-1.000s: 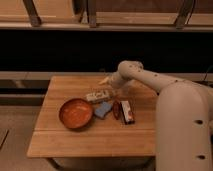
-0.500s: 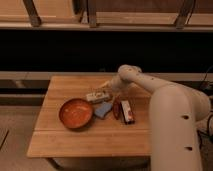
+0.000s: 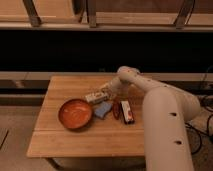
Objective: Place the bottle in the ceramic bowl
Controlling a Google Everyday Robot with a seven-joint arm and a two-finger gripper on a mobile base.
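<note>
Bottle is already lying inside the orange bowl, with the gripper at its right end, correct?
No. The camera view shows the bottle lying on the table beside the upper right rim of the orange bowl, not inside it. The gripper is at its right end.

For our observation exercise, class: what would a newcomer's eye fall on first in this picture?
The big white robot arm dominates the right side, stretched over the wooden table with its gripper at the small whitish bottle near the table's middle. Below-left of the bottle in the picture sits the round orange-red bowl, with a blue item and a black-red-white package to its right.
</note>
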